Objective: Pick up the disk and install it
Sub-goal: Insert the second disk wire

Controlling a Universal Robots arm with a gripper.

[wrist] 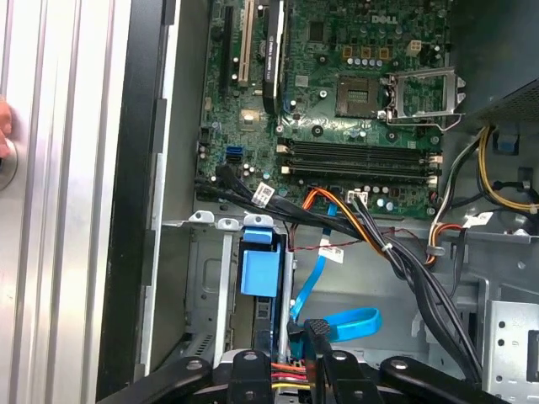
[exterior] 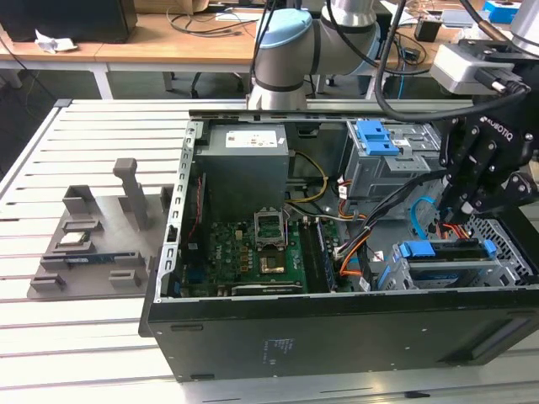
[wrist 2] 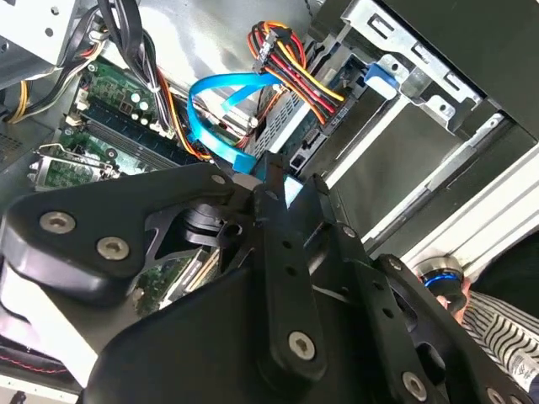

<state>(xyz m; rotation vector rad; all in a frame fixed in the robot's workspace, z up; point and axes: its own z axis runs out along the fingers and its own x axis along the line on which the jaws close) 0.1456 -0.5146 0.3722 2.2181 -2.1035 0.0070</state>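
Slatted grey table carries the open computer case, with a cluttered desk behind. Your hand hangs over the drive bay at the exterior view's right, just above the disk, which lies in its cage there with blue bracket showing. The hand is partly open. For a clean seating, I'd judge you should keep the blue data cable and the bundle of power wires from getting trapped, and press squarely.
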